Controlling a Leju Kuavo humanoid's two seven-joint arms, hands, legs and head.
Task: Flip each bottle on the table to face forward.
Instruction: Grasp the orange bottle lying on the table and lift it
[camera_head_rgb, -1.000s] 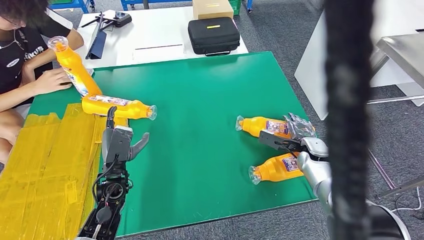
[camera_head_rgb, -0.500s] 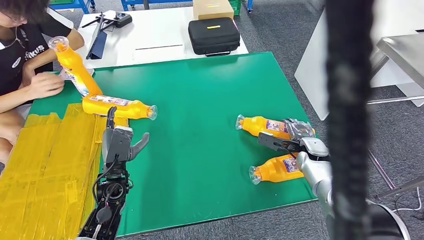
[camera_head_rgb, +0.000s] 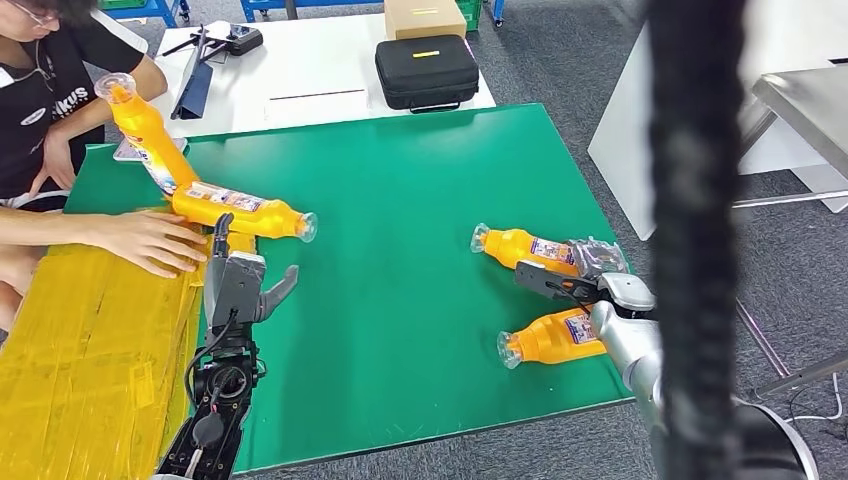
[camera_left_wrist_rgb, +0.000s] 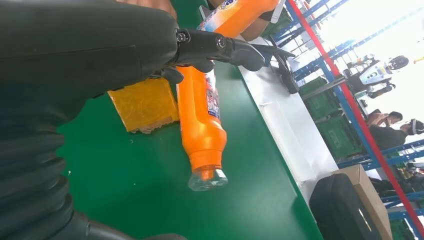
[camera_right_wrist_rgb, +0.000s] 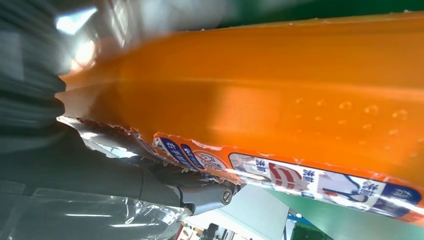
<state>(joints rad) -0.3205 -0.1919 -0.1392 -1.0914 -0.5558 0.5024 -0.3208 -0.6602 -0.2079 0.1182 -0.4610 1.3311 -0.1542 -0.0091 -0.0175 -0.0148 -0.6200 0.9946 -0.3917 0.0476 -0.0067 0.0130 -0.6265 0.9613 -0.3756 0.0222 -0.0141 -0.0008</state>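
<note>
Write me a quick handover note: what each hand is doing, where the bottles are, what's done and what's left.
Left hand: open, holding nothing, just short of the lying bottle at the table's left.
Right hand: its fingers reach over the farther right bottle and grip it.
Nearer right bottle lies beside that arm.
A fourth bottle stands upright at the far left; a person's hand rests on the yellow sheet.
Done: cannot confirm any flip. Left: stand up the three lying bottles.

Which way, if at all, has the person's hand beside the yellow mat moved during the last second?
Yes. The person's hand has come down from beside the upright bottle onto the yellow mat, nearer the robot's left hand.
</note>
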